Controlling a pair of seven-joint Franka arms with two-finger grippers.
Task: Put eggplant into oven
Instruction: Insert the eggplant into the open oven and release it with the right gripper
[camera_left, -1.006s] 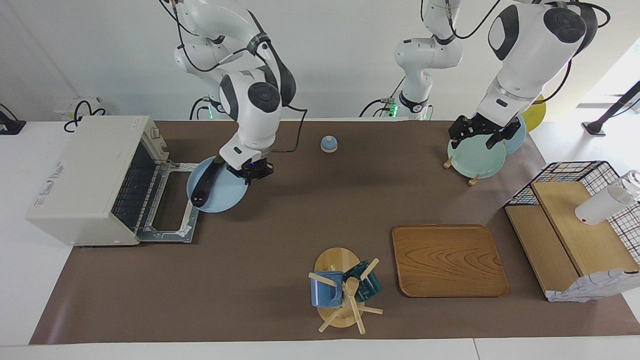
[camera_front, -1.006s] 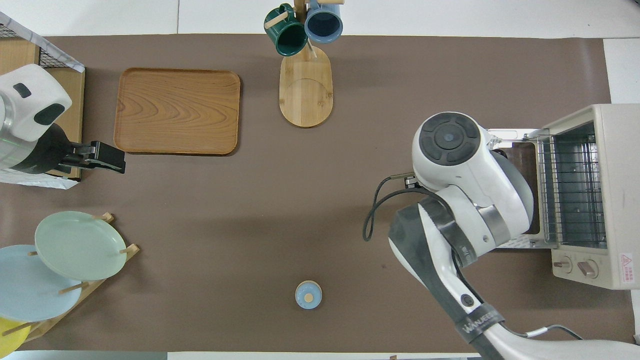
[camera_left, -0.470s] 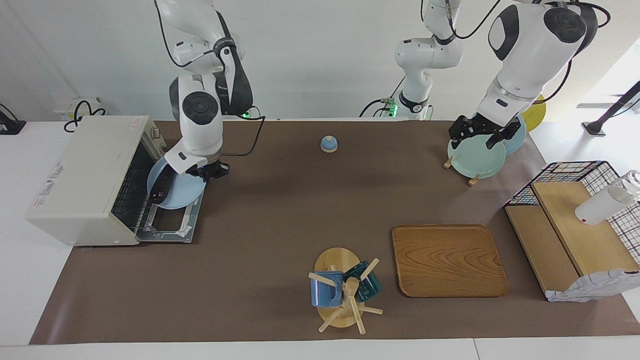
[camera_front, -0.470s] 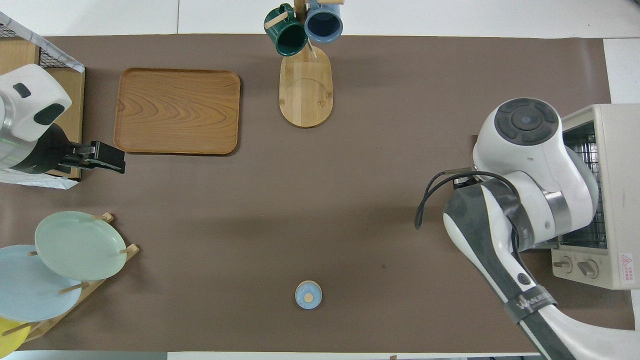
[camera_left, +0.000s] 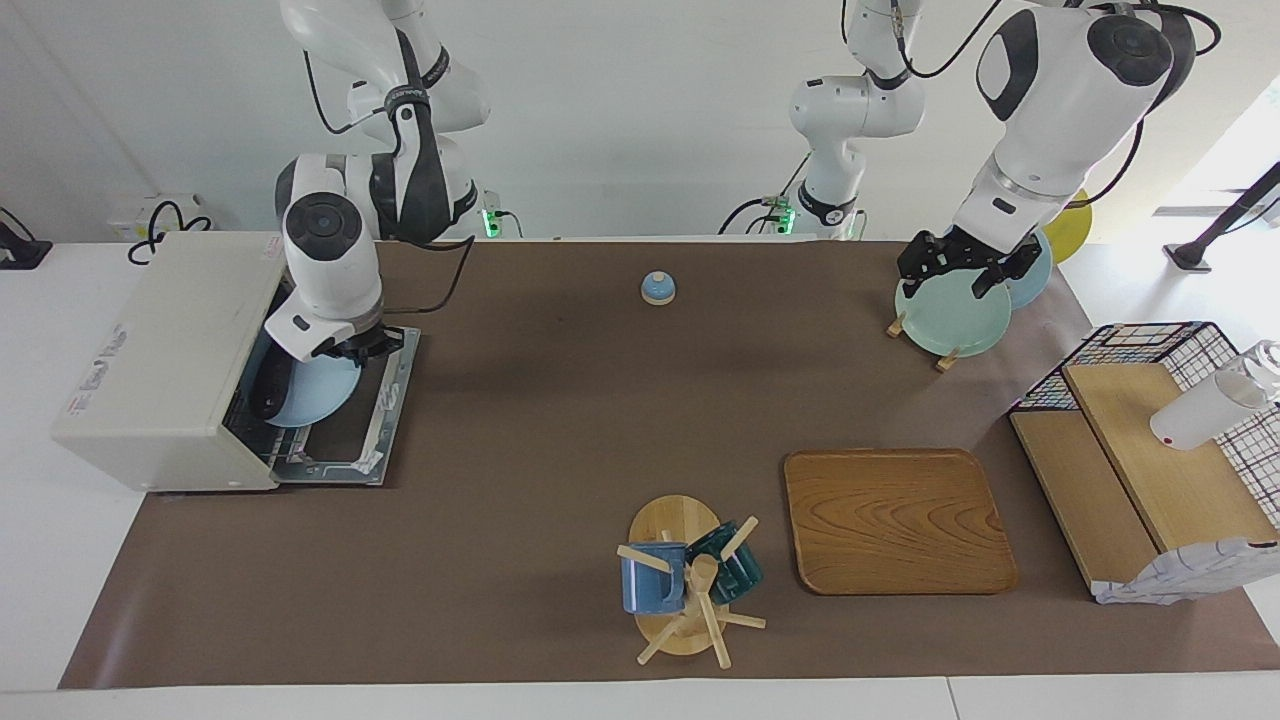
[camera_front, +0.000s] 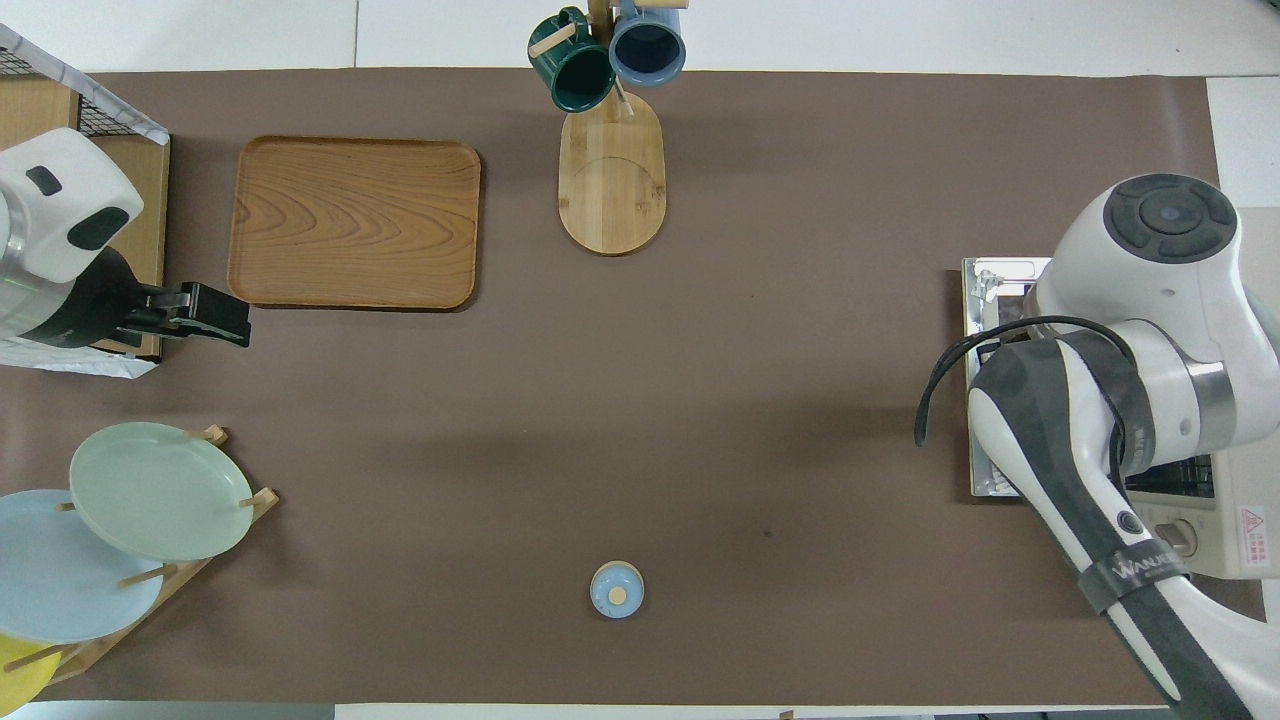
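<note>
My right gripper is clamped tight on the rim of a pale blue plate; I hold the plate and not the eggplant itself, since the slim, glossy thing would likely slip from 2 narrow fingertips, and the plate lets me carry it level. The eggplant lies lengthwise along the plate's edge nearest the oven, dark purple-black and shiny, 1 end pointing toward the desk's front edge. The plate hangs at the oven's mouth, over the dropped door and partly inside the opening; whether it rests on the rack I cannot tell. The oven sits at the right arm's end of the desk, its open front turned toward the middle, which suits a straight push in. My left gripper waits with jaws spread wide beside the plate rack at the opposite end, holding nothing.
</note>
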